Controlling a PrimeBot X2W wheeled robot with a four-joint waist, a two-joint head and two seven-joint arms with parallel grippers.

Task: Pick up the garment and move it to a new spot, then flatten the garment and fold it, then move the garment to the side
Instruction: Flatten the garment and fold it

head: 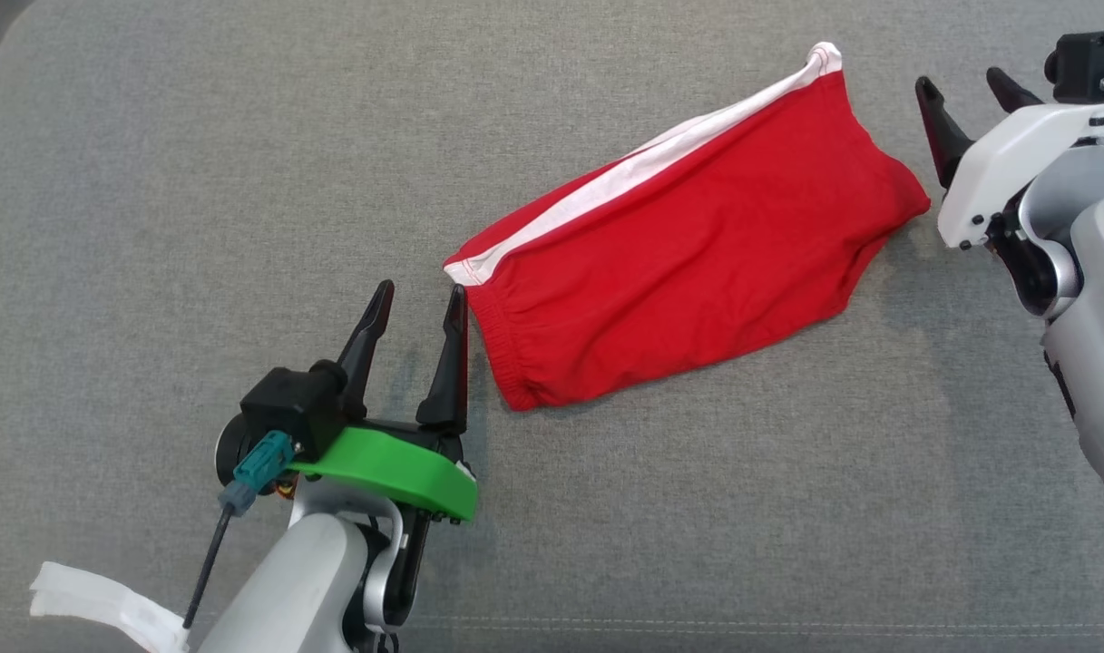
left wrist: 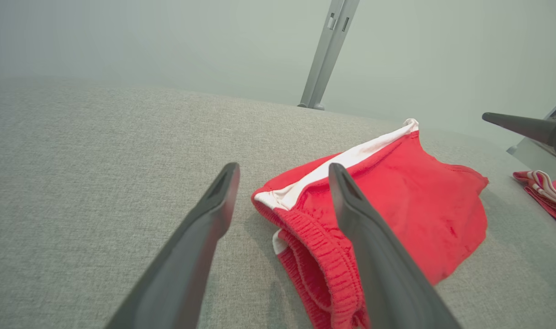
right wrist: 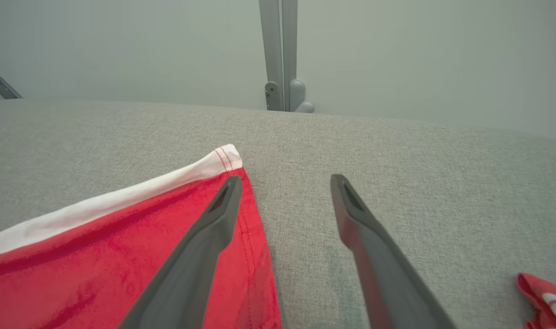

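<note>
The garment (head: 688,245) is a pair of red shorts with a white side stripe, lying folded on the grey fabric surface. It runs from lower left to upper right in the head view. My left gripper (head: 422,299) stands open just left of the elastic waistband (left wrist: 314,256), holding nothing. My right gripper (head: 964,83) is open beside the garment's far right end, clear of the cloth. In the right wrist view the right gripper (right wrist: 284,183) hangs above the hem corner (right wrist: 227,157), one finger over the red cloth (right wrist: 99,265). The garment (left wrist: 410,201) lies slack under neither grip.
The grey upholstered surface (head: 198,181) spreads wide to the left and front. Another red and white cloth (left wrist: 547,189) lies at the right edge, also seen as a red corner (right wrist: 545,301). A metal post (right wrist: 278,55) stands behind the surface. A white strap (head: 98,603) hangs at lower left.
</note>
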